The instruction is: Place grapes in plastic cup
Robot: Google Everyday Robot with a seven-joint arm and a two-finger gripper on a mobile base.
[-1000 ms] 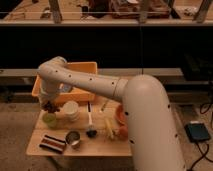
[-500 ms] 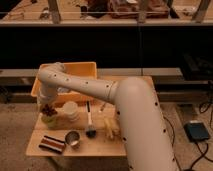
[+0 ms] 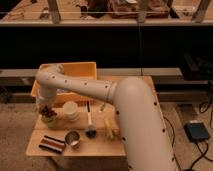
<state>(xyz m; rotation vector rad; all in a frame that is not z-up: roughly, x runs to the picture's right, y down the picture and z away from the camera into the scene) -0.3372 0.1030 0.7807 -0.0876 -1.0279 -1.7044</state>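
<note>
One wooden table [image 3: 95, 146], dim room | gripper [image 3: 46, 107] at left edge, grip unclear | grapes [image 3: 48, 112] over cup [image 3: 49, 120]

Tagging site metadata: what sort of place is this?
Probably a robotics lab: small wooden table, yellow plastic bin, cluttered workbench behind. End effector sits over the light-green cup, at the dark grapes.
</note>
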